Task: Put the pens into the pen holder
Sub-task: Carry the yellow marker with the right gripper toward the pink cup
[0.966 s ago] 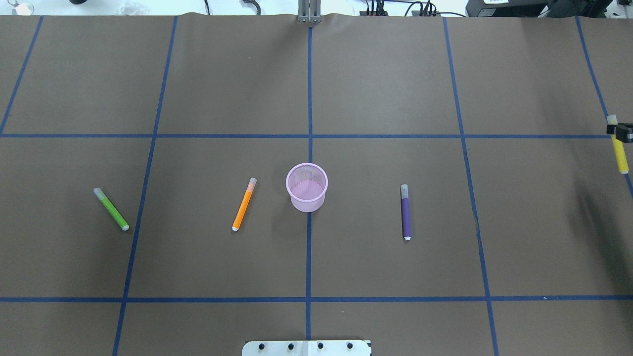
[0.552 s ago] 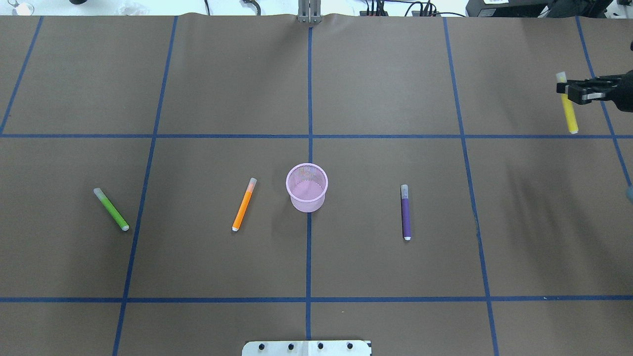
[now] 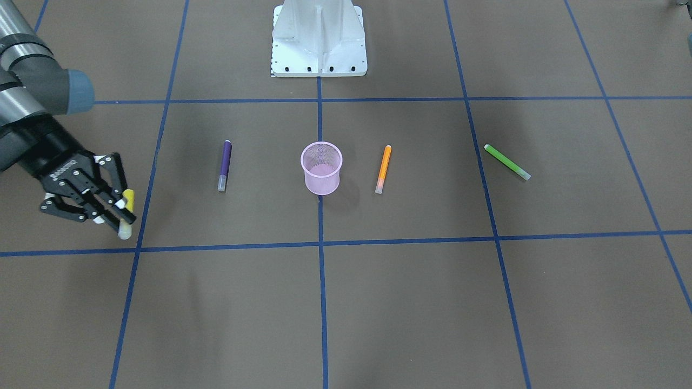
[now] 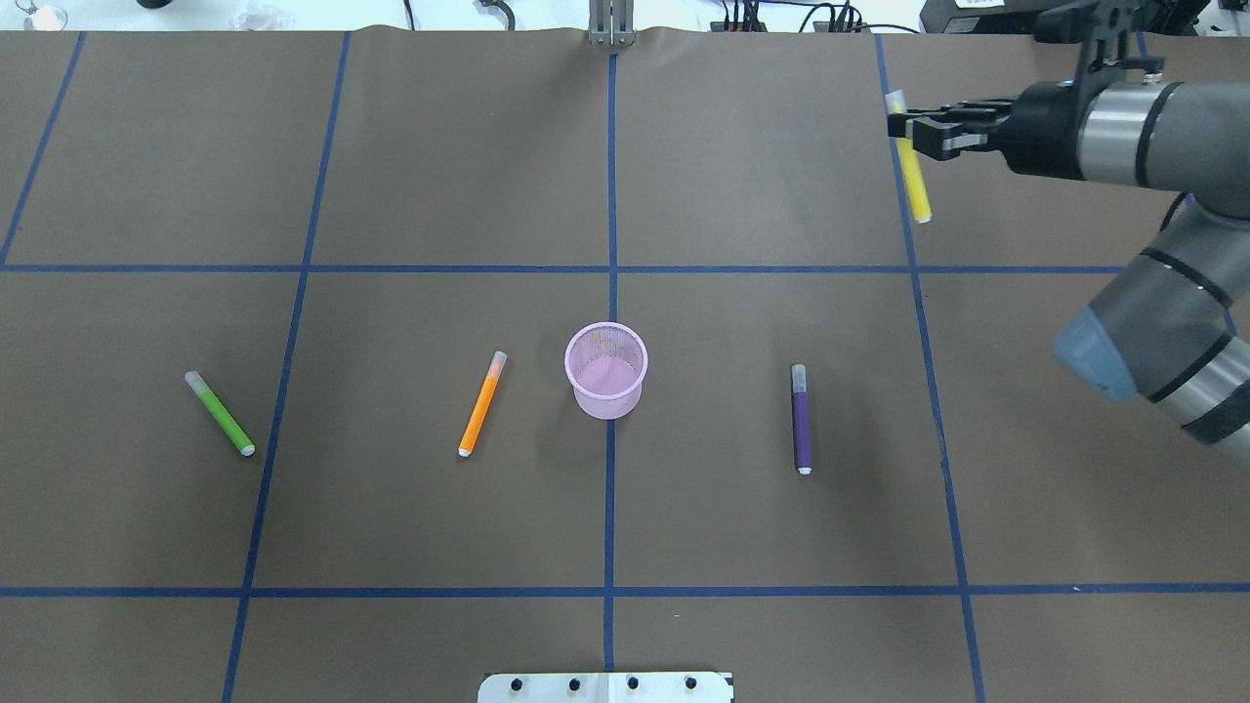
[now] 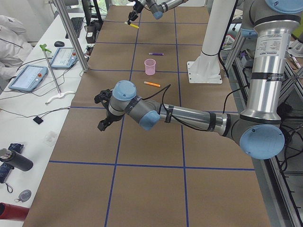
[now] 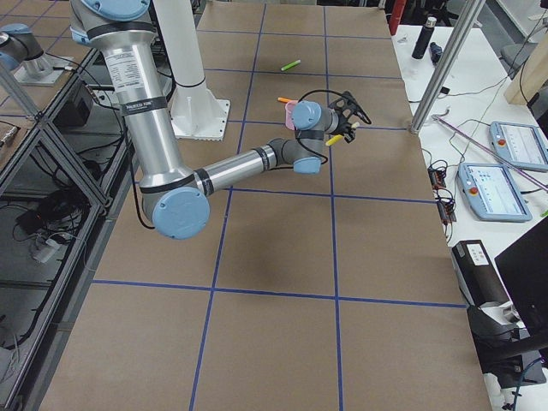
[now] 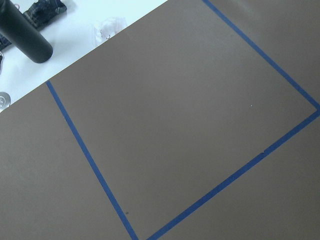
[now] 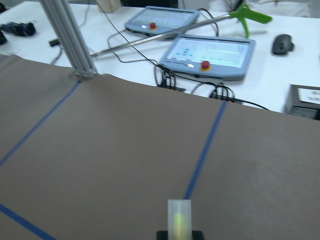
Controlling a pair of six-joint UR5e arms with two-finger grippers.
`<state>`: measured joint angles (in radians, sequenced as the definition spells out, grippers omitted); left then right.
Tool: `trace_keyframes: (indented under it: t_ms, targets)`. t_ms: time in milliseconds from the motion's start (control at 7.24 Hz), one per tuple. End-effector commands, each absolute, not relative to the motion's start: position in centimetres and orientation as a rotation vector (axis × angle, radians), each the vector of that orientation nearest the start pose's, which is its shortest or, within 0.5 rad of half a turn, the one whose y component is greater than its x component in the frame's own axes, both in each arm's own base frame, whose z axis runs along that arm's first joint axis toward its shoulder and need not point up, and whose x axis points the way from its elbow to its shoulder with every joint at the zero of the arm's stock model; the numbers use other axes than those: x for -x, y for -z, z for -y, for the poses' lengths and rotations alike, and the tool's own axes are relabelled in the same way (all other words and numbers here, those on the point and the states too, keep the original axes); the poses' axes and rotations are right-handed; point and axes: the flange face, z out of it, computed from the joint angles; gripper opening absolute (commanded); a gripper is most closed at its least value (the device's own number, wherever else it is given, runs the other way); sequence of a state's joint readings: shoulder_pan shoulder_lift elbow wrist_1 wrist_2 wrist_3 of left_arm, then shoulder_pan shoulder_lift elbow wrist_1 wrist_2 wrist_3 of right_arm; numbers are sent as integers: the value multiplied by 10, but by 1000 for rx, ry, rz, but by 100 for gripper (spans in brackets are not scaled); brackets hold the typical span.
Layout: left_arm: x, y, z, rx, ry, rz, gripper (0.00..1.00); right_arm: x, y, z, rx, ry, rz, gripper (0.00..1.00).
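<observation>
The pink mesh pen holder stands upright at the table's middle; it also shows in the front view. The orange pen lies just left of it, the green pen far left, and the purple pen to its right. My right gripper is shut on the yellow pen near its cap and holds it above the table at the far right. The cap shows in the right wrist view. My left gripper shows only in the left side view, open and empty.
The robot's white base plate sits at the near edge. Teach pendants and cables lie on the white bench beyond the table's far edge, beside a metal post. A black bottle stands on the same bench, toward the left.
My right gripper has carried the yellow pen from the table's right edge leftward and toward the far side, and more of the right arm has come into the overhead view.
</observation>
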<state>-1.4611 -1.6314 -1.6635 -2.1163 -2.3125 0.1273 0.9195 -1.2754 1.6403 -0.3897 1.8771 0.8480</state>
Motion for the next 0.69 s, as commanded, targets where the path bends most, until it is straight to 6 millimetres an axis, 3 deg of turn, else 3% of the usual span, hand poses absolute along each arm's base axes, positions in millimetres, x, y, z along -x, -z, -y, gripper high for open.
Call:
trace_keyframes:
  t_ms: [0, 276, 414, 552]
  targets:
    - [4, -526, 544, -680, -484, -714, 100, 362, -270, 485, -1058, 4, 1260, 0]
    - [4, -545, 542, -698, -488, -713, 100, 414, -213, 465, -1055, -47, 1269, 0]
    - [4, -561, 543, -718, -493, -712, 100, 449, -199, 437, -1084, -98, 1258, 0]
    - [3, -565, 544, -717, -484, -715, 100, 477, -191, 407, -1104, -137, 1252, 0]
